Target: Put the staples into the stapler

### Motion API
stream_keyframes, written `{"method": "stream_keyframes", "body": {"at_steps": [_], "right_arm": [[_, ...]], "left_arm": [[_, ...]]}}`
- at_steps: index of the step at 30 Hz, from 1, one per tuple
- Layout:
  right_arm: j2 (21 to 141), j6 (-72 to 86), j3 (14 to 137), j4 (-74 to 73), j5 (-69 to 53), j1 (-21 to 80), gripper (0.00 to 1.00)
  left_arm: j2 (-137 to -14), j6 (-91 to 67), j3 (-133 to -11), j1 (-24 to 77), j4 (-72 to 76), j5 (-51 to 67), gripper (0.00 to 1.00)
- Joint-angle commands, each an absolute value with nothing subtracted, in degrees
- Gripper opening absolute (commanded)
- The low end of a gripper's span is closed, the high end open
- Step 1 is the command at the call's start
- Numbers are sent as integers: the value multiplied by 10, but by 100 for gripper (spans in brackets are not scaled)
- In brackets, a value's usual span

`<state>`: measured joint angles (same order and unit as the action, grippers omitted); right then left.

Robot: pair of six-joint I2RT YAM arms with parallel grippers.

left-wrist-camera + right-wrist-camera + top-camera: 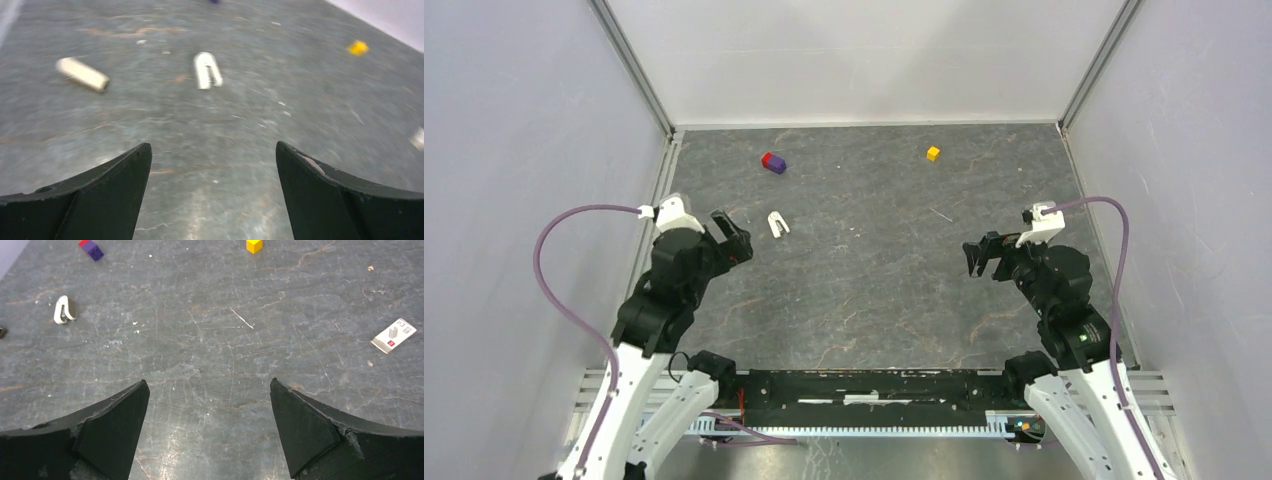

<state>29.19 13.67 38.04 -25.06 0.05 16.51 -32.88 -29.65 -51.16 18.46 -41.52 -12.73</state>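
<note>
Holding both arms raised over the dark, veined tabletop (864,290), elbows bent, wrists reaching forward from the bases at the near edge.

Hovering the left gripper (733,236) above the left part of the table, pointing up and to the right in the overhead view. Standing with jaws spread wide and gripping nothing, only bare tabletop showing between the two black fingers (115,190) in the left wrist view.

Hovering the right gripper (977,256) over the right part, pointing left toward the middle. Parting its jaws just as widely and clasping nothing.

Lying just beyond the left gripper's tips, a little to their right in the overhead view: the stapler (778,224), small and white, resting on the table with its two arms splayed in a narrow U, touching neither gripper. Showing straight ahead of the open jaws in the left wrist view, the open end of the U facing the camera. Showing far off at the left in the right wrist view, well apart from the right gripper.

Sitting farther back: a purple and red block (773,162) behind the stapler, and a yellow cube (933,153) well to the right, near the back wall.

Lying right of the middle: a thin pale sliver (241,318), too small to identify. Resting at the right edge of the right wrist view: a small white box (393,335) with a red mark. Appearing at the left of the left wrist view: a blurred cream oblong (82,74), not identifiable.
</note>
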Motion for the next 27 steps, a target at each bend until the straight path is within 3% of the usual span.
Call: {"method": "stream_keyframes", "body": {"at_steps": [1,7,17,22,27], "right_arm": [[267,163,352,-193,-38,167,98],[238,190,316,-148,-107,166,98],[215,192,301,-125,-187,167,98],[211,190,295,-120,-192,166,98],[210,186,307,-117,-197,166,98]], "left_arm": [[-407,-396,-524,179,-462,-372,100],[-471,-424,-516,123,-412,-462,97],[-682,-427,-540,-72,-333,-298,95],[-767,-446,-538,-104,-267,-257,85],[-856,-453,-551,-121,-250,-254,82]]}}
